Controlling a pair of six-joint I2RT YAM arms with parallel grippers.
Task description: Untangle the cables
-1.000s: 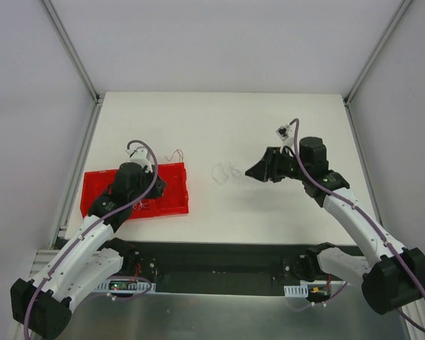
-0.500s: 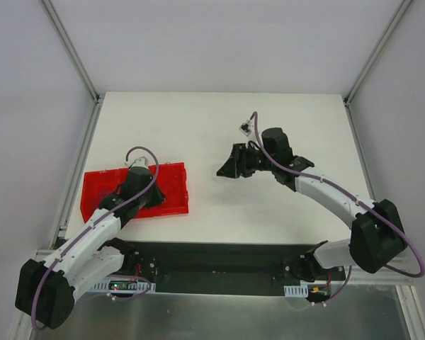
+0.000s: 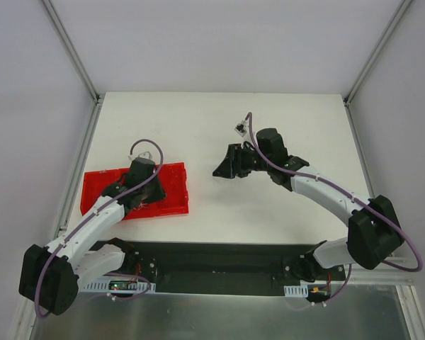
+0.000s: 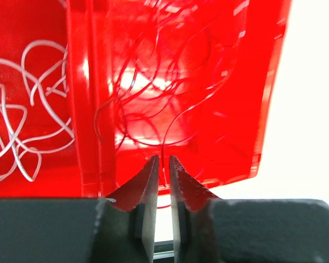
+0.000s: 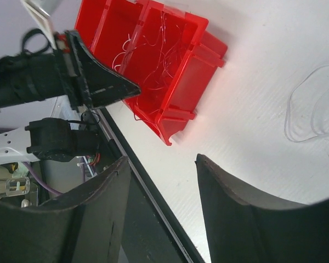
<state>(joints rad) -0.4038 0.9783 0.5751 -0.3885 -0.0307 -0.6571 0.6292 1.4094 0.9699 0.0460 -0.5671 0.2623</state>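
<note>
A red divided bin (image 3: 173, 200) sits at the table's left. In the left wrist view its right compartment holds thin dark red cables (image 4: 164, 98) and its left one whitish cables (image 4: 22, 109). My left gripper (image 4: 163, 159) hangs over the bin (image 4: 88, 109), all but shut, with one dark red strand running between its tips. In the top view the left gripper (image 3: 147, 193) is above the bin's middle. My right gripper (image 5: 162, 159) stands open and empty over the white table. A clear loopy cable (image 5: 312, 104) lies just beyond it. In the top view the right gripper (image 3: 221, 170) covers that cable.
The black base rail (image 3: 219, 258) runs along the near table edge. White enclosure walls and metal frame posts (image 3: 85, 134) border the table (image 3: 219, 127). In the right wrist view the red bin (image 5: 186, 71) lies ahead, with the left gripper (image 5: 98, 82) pointing into it.
The right arm swung left across the table and now covers the clear cable loop. The left wrist shifted slightly over the bin, and its jaws eased a hair apart.
</note>
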